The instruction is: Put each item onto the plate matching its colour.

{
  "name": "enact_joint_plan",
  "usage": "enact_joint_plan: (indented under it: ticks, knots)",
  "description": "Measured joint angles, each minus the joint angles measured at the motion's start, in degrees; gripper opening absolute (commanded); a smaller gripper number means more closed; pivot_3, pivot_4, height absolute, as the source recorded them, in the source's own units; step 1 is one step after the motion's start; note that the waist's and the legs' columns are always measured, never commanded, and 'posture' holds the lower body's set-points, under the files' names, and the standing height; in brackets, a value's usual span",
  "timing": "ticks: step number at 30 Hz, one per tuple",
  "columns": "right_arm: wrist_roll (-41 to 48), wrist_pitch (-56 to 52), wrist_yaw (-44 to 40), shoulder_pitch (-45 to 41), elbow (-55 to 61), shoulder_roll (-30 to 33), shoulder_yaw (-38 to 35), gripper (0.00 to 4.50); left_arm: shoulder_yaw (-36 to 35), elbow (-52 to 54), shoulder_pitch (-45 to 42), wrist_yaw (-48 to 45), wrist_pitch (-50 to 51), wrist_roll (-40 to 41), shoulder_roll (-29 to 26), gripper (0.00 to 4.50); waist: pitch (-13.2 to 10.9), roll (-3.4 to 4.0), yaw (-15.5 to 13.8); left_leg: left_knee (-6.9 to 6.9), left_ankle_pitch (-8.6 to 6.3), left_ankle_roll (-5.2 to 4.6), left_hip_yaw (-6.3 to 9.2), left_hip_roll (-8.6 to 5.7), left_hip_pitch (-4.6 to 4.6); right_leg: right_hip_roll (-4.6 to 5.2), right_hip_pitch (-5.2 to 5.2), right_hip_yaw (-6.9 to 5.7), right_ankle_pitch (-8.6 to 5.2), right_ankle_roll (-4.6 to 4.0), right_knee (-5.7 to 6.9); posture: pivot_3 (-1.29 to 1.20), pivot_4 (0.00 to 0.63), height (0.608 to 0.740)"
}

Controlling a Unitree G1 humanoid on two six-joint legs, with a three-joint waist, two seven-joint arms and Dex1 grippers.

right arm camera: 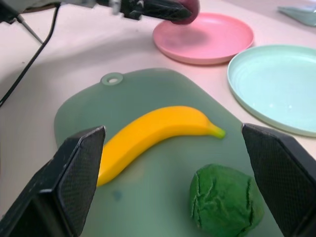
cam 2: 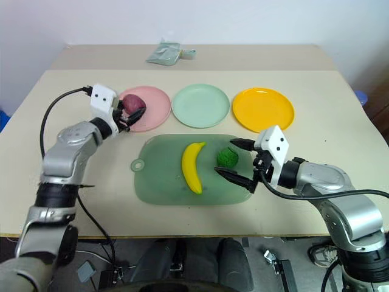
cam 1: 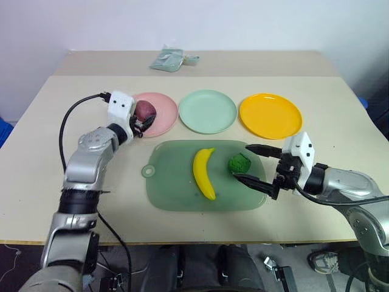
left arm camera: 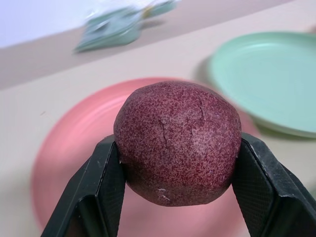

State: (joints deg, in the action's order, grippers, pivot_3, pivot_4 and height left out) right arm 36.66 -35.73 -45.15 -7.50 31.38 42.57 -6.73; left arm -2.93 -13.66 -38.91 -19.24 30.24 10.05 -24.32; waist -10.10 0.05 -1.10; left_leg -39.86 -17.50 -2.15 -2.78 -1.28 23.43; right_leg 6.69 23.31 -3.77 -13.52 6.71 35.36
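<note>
Left end effector: clamped on red-purple fruit, one black finger each side, fruit held over near rim of pink plate. Judged next move: release, so key relation is fruit vs. plate; plate sits directly beneath and beyond, no lateral offset evident.

Right end effector: jaws spread wide, empty, pointing toward robot's left across tray. Green ball lies just ahead, between finger lines, near but not touching. Banana lies further along same direction, long axis running near-to-far, roughly crosswise to approach.

Right arm nearer both remaining items. Mint plate and yellow plate sit beyond tray on table, both bare.
</note>
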Motion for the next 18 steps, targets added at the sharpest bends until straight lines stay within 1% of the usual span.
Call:
enact_joint_plan:
  ticks: [1, 3, 4, 5, 6, 12, 15, 18]
  knots:
    - [-0.35, 0.20, 0.10, -0.16, -0.12, -0.41, 0.46, 4.50, 0.05, -2.57, -1.47, 1.33, 0.49, -0.80, 0.59, 2.44, -0.02, -0.03, 0.07, -0.01, 0.00, 0.00, 0.00, 0.00, 0.02, 0.00, 0.01, 0.00, 0.01, 0.03, 0.01, 0.00, 0.150, 0.740]
    - [-0.96, 0.74, 0.41, -0.30, -0.22, -1.22, 1.56, 4.50, 0.10, -7.90, -4.27, 3.46, 1.23, -2.11, 1.56, 3.45, -0.02, -0.03, 0.19, -0.03, -0.01, -0.01, -0.01, 0.00, 0.02, -0.01, 0.00, 0.00, 0.02, 0.05, 0.02, 0.00, 0.150, 0.740]
    - [-1.22, 0.91, 0.55, -0.39, -0.22, -1.42, 1.84, 4.50, 0.08, -9.30, -4.97, 3.85, 1.53, -2.29, 1.84, 3.80, -0.02, -0.03, 0.24, -0.03, -0.01, -0.01, -0.02, 0.00, 0.02, 0.00, 0.01, 0.01, 0.02, 0.06, 0.02, 0.00, 0.150, 0.740]
    - [-1.73, 1.18, 0.93, -0.52, -0.25, -1.69, 1.89, 4.50, 0.00, -10.91, -5.79, 4.25, 1.71, -2.35, 2.23, 4.31, -0.02, -0.04, 0.24, -0.03, -0.01, -0.01, -0.02, 0.00, 0.02, 0.00, 0.01, 0.01, 0.01, 0.07, 0.02, 0.00, 0.150, 0.740]
    - [-2.03, 1.15, 1.73, -0.99, -0.30, -2.11, 1.90, 4.50, -0.27, -12.31, -6.42, 4.60, 1.76, -2.32, 2.57, 4.41, -0.03, -0.05, 0.27, -0.03, -0.01, -0.01, -0.02, 0.00, 0.02, 0.00, 0.01, 0.01, 0.01, 0.07, 0.02, 0.00, 0.150, 0.740]
    - [-1.67, -2.39, 5.91, -2.79, -0.24, -3.43, 2.06, 4.50, -3.18, -13.22, -6.54, 5.47, -1.22, -1.76, 2.36, 4.41, -0.03, -0.06, 0.28, -0.05, 0.00, 0.00, -0.02, 0.02, 0.02, 0.01, 0.02, 0.00, 0.02, 0.07, 0.03, 0.00, 0.150, 0.740]
    - [-3.87, -2.74, 7.47, -3.54, -0.23, -3.30, 3.52, 4.50, -5.63, -6.85, -2.72, 2.39, -5.00, 0.03, -0.20, 4.41, -0.03, -0.06, 0.40, -0.03, -0.01, 0.03, -0.03, 0.03, 0.02, 0.03, 0.05, 0.01, 0.01, 0.07, 0.02, 0.00, 0.150, 0.740]
    - [-4.92, -2.76, 7.50, -4.05, -0.47, -3.27, 4.60, 4.50, -6.90, 0.97, 3.13, -2.30, -7.84, 1.47, -3.35, 4.41, -0.02, -0.04, 0.46, -0.02, 0.00, 0.04, -0.04, 0.04, 0.02, 0.04, 0.06, 0.01, 0.01, 0.06, 0.00, 0.00, 0.150, 0.740]
